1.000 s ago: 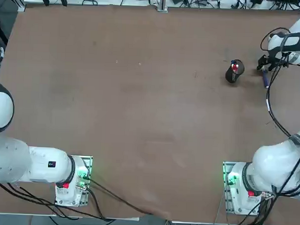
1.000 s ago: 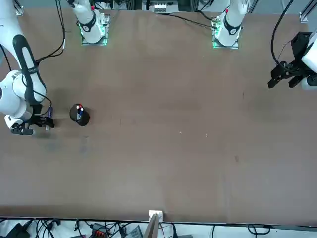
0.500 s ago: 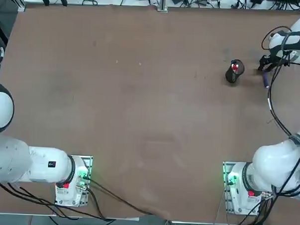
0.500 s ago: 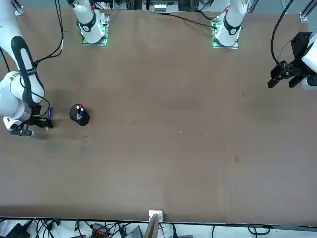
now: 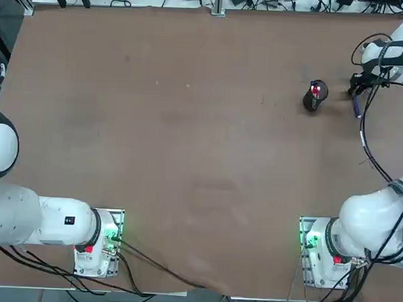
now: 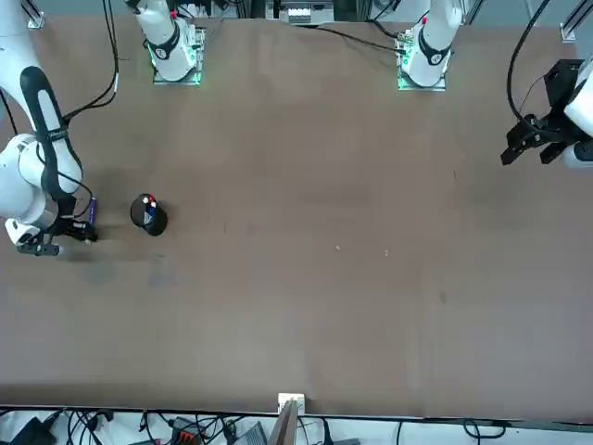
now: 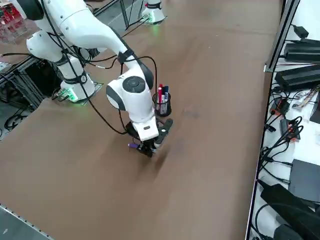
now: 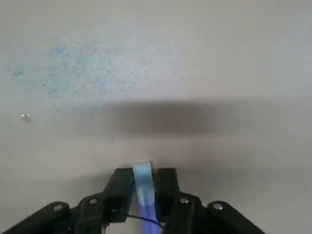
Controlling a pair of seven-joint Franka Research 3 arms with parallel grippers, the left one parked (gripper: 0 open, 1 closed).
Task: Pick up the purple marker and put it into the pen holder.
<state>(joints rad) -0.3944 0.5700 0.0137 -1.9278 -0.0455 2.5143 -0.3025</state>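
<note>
The slim purple marker with a pale end [image 8: 145, 187] sits between the black fingers of the right gripper [image 8: 150, 187], closed around it, outside the holder. Nearby, the black cylindrical pen holder [image 7: 163, 106] contains a red marker [image 7: 160, 94] and other pens [image 7: 165, 95].

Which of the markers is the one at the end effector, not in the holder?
The purple marker, between the right end effector's fingers; the red-capped pen and its neighbours stand in the black holder.
</note>
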